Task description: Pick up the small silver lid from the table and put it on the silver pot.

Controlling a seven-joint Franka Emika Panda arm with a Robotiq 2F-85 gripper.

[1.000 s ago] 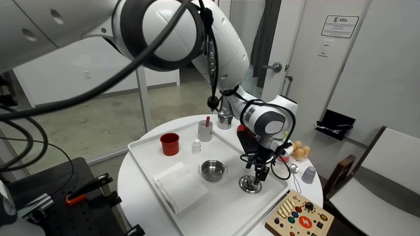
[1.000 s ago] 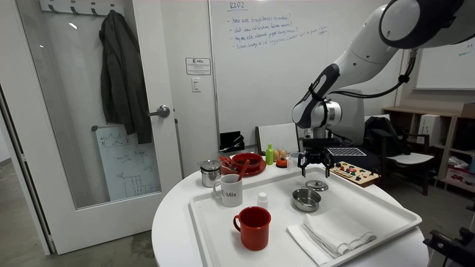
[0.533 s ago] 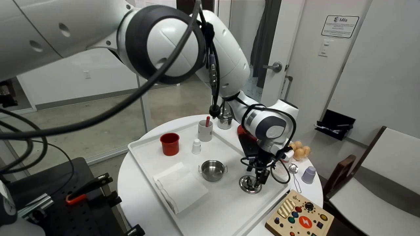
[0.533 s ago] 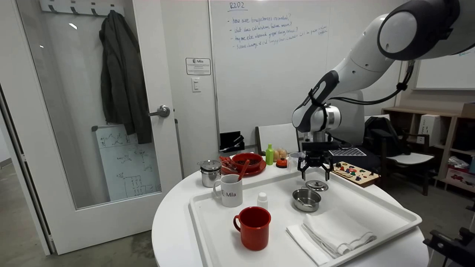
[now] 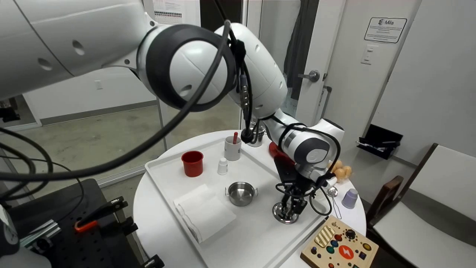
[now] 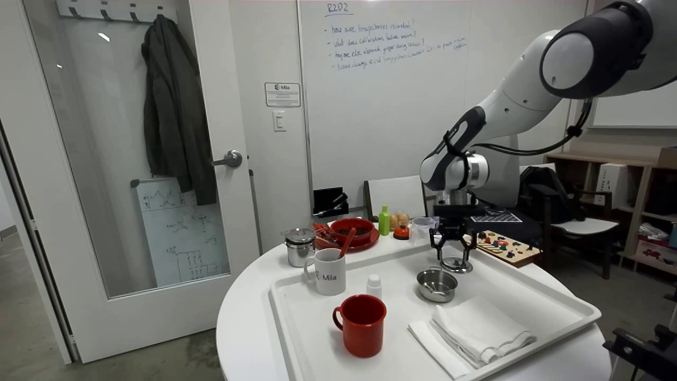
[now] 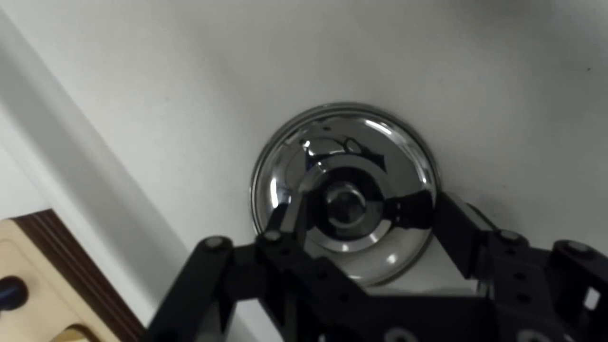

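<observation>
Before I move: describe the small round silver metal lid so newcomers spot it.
The round white table holds a rectangular white tray. Near the tray's edge by the tan wooden button board, under the black two-fingered gripper, lies the lid. Unlike the hollow silver metal pot, it is nearly flat with a central knob.

Going off the red cup [image 6: 364, 333] in an exterior view, you've got a Mila mug [image 6: 330, 278] at 11 o'clock, wooden button board [image 6: 505, 248] around 2, folded cloth [image 6: 476, 336] at 3.
</observation>
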